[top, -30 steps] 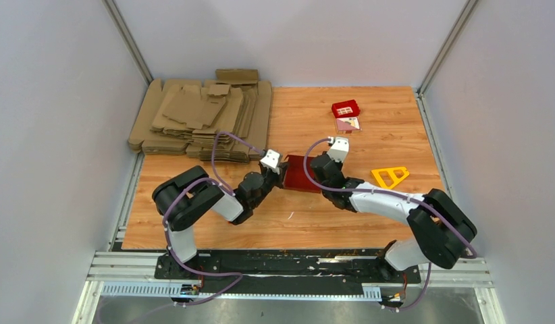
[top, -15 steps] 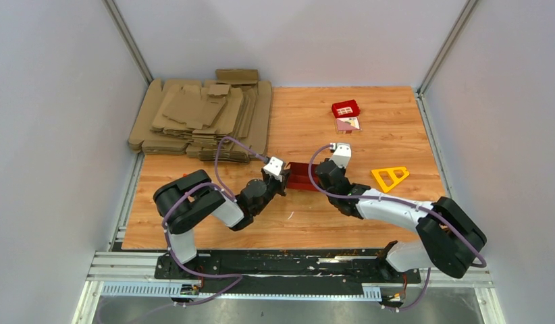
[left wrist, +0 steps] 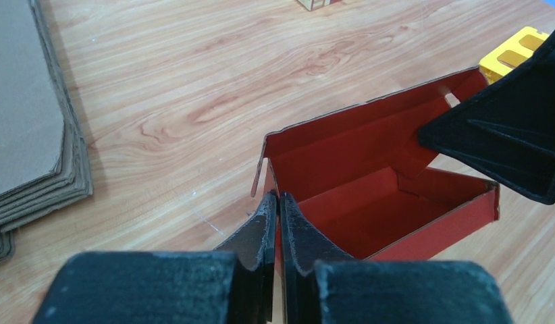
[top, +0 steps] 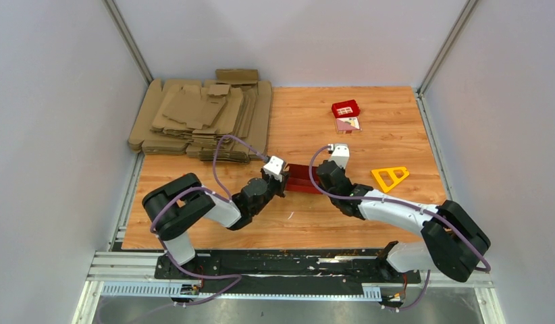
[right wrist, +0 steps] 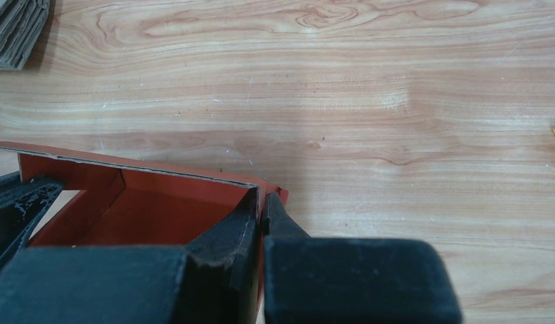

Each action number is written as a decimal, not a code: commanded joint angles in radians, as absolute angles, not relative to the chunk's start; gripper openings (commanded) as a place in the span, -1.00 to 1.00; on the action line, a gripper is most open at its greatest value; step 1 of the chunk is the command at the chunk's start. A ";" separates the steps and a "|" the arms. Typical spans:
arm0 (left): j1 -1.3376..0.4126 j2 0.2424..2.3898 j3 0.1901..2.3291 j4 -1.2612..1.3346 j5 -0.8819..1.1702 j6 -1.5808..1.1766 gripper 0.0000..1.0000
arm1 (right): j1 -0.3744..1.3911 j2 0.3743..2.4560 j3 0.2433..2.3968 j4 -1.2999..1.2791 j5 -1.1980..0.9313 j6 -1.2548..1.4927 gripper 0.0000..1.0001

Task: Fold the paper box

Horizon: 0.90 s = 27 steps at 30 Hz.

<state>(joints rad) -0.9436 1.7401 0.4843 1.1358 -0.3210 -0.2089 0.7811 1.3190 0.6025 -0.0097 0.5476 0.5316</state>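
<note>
Paper box (top: pixel 302 177), edges upright, cardboard stack (top: pixel 200 115) well apart

Between left gripper (left wrist: pixel 276 200) and right gripper (right wrist: pixel 261 197), the paper box (top: pixel 301 177); cardboard stack (top: pixel 200 115) behind to the left

Cardboard stack (top: pixel 200 115), yellow triangle (top: pixel 389 169)

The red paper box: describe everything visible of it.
The paper box is plain bright red thin card, unprinted, part folded into an open tray: flat floor, upright walls, one long wall taller. It is upright at the middle of the wooden table. The left gripper and right gripper each pinch an opposite end wall, jaws shut on the card.
</note>
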 commanded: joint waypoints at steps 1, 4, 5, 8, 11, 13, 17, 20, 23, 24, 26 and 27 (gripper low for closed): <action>-0.979 1.681 0.475 1.010 -0.222 -0.273 -0.79 | 0.808 1.334 0.600 0.057 0.439 0.535 -1.00; -0.978 1.631 0.469 0.954 -0.213 -0.276 -0.59 | 0.808 1.335 0.597 0.060 0.440 0.535 -1.00; -0.979 1.611 0.473 0.925 -0.211 -0.275 -0.53 | 0.808 1.334 0.597 0.060 0.441 0.535 -1.00; -0.978 1.537 0.497 0.783 -0.208 -0.266 -0.38 | 0.808 1.330 0.597 0.055 0.446 0.531 -1.00; -0.979 1.463 0.527 0.625 -0.209 -0.268 -0.13 | 0.809 1.327 0.595 0.058 0.446 0.525 -1.00; -0.978 1.400 0.531 0.544 -0.205 -0.270 0.05 | 0.810 1.330 0.594 0.064 0.443 0.518 -1.00; -0.978 1.274 0.529 0.406 -0.223 -0.259 0.57 | 0.810 1.341 0.598 0.067 0.440 0.509 -1.00; -0.978 1.199 0.556 0.283 -0.228 -0.233 0.92 | 0.809 1.351 0.601 0.073 0.429 0.501 -1.00; -0.973 1.166 0.602 0.191 -0.203 -0.193 1.00 | 0.810 1.359 0.607 0.079 0.415 0.490 -1.00; -0.969 1.162 0.613 0.172 -0.189 -0.176 1.00 | 0.809 1.362 0.607 0.082 0.411 0.487 -1.00; -0.960 1.160 0.634 0.135 -0.169 -0.120 1.00 | 0.809 1.362 0.609 0.084 0.404 0.478 -1.00; -0.956 1.160 0.645 0.117 -0.156 -0.057 1.00 | 0.809 1.361 0.610 0.083 0.401 0.473 -1.00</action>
<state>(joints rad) -0.9707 1.1805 0.5819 0.2466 -0.2035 -0.2066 0.8040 1.3479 0.6022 0.0536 0.4431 0.4976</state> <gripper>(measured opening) 0.997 0.019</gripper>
